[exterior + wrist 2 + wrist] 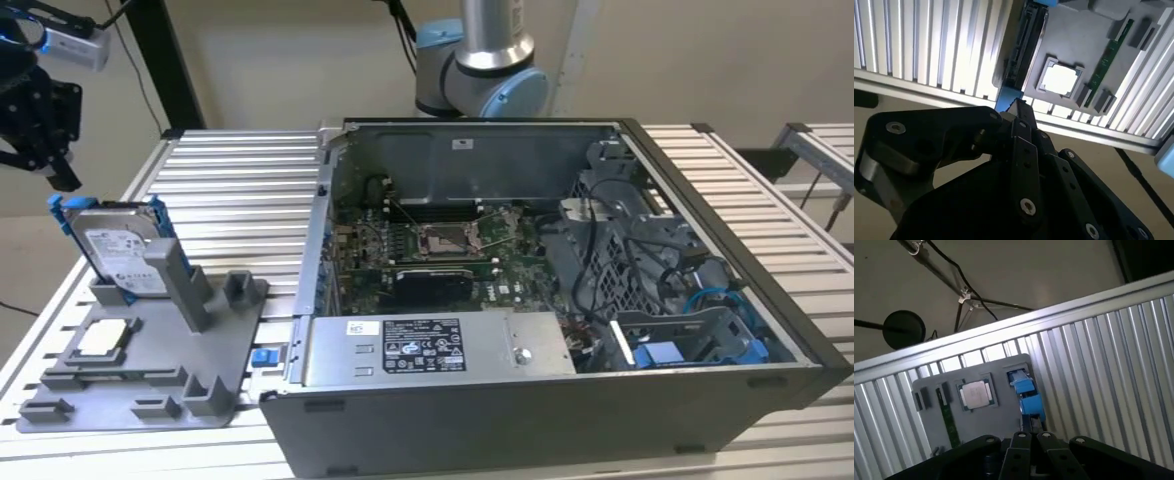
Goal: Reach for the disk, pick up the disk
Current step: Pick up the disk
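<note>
Open computer case (534,420), grey fixture plate (163,347), square chip (104,340), slatted table (227,180)

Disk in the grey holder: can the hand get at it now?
Probably yes. The hand hangs above the upright disk, toward the exterior view's left, with nothing between and its top edge exposed.

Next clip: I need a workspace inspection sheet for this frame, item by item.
Surface: slatted aluminium table carrying a grey fixture plate.
Job's things: disk stands on edge in the fixture, blue rails on, not held.
Clutter: square chip and green memory stick on the fixture; open computer case.
Gripper: gripper shut, above the disk and apart from it.
Cables: bundled cables inside the case.
Surroundings: arm base behind the case; plain wall.
</note>
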Available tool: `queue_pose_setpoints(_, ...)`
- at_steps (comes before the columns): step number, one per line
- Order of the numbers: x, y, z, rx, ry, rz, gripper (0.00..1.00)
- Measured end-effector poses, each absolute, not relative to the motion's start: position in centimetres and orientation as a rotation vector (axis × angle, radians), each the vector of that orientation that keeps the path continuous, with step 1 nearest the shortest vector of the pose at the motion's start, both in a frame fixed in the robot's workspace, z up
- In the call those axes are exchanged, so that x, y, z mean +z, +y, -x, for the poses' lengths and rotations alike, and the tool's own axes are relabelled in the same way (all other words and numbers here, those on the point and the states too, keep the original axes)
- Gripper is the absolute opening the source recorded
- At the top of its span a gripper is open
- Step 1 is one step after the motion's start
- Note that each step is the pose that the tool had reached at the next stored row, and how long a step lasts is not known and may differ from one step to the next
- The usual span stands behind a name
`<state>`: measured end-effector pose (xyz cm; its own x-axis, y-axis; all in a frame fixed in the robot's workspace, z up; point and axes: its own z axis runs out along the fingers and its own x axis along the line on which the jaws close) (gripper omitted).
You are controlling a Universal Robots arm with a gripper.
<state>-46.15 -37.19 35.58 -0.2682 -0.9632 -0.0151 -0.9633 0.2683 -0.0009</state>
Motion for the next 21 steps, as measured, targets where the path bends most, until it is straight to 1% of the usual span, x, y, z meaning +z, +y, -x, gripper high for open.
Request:
queue_pose_setpoints(12, 35.58, -37.19, 46.16, 0.012, 2.273, 2.147, 0.00)
queue_pose_setpoints(21, 35.57, -37.18, 46.16, 0.012, 2.260, 2.161, 0.00)
